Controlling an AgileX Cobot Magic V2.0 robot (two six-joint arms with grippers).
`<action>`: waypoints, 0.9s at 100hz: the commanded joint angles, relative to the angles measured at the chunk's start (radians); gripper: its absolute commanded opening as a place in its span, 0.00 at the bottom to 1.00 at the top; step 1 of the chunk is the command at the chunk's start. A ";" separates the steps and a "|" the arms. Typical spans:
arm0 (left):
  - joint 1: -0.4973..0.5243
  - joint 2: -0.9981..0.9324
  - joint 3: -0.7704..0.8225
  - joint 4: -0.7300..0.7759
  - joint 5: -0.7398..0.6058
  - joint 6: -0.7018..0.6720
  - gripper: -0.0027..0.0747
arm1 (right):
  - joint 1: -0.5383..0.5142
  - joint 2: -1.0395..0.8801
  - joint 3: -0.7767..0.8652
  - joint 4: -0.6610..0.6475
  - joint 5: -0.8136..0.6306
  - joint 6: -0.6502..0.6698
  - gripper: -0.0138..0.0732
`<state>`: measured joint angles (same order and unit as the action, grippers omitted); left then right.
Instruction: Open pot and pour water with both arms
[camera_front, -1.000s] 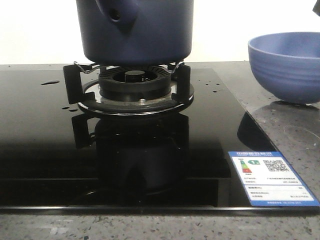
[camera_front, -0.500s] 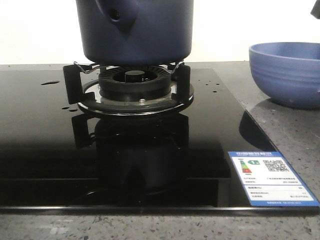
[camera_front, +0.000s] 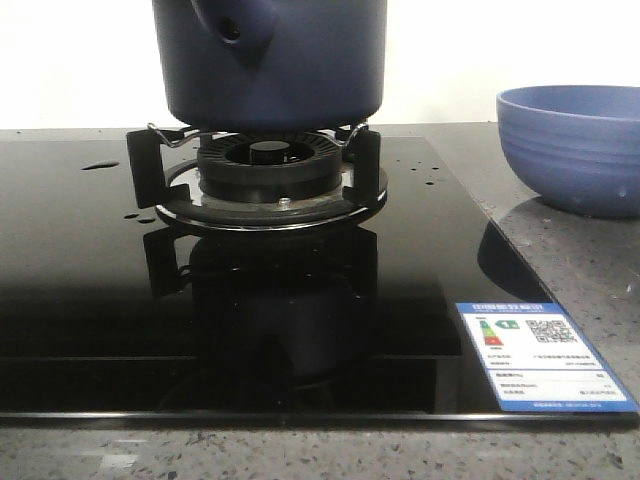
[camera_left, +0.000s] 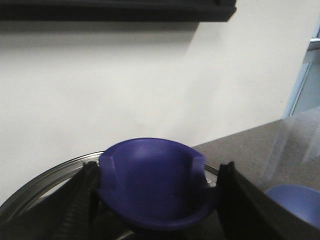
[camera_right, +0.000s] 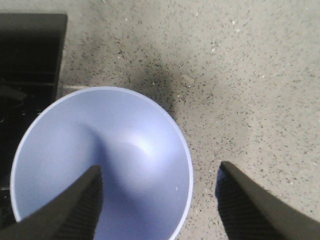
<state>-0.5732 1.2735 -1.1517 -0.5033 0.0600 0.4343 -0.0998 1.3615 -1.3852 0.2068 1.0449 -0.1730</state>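
Note:
The dark navy pot (camera_front: 300, 60) stands on the gas burner (camera_front: 265, 165), its holed side projection (camera_front: 235, 30) facing front-left. In the left wrist view the lid's navy knob (camera_left: 150, 175) sits above the lid's metal rim (camera_left: 45, 175). My left gripper (camera_left: 157, 200) is open with one finger on each side of the knob. My right gripper (camera_right: 160, 200) is open and hovers above the periwinkle bowl (camera_right: 100, 160), one finger over the bowl and the other over the counter. Neither gripper shows in the front view.
The bowl (camera_front: 575, 140) stands on the speckled grey counter (camera_front: 560, 260) to the right of the black glass hob (camera_front: 100, 260). A blue-and-white energy label (camera_front: 540, 355) is stuck at the hob's front right corner. A white wall lies behind.
The bowl has shifted slightly down in the front view since a second ago and now rests still. A dark bit of the right gripper at the top right corner half a second ago has left the front view.

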 joint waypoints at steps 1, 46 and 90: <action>-0.033 0.002 -0.035 -0.006 -0.110 0.000 0.56 | -0.007 -0.056 -0.034 0.016 -0.027 -0.004 0.66; -0.065 0.096 -0.035 -0.008 -0.204 0.000 0.56 | -0.007 -0.102 -0.034 0.033 -0.022 -0.004 0.66; -0.088 0.152 -0.035 -0.008 -0.242 0.000 0.56 | -0.007 -0.102 -0.034 0.035 -0.022 -0.004 0.66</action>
<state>-0.6529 1.4547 -1.1517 -0.5069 -0.0622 0.4343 -0.0998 1.2914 -1.3868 0.2262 1.0638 -0.1730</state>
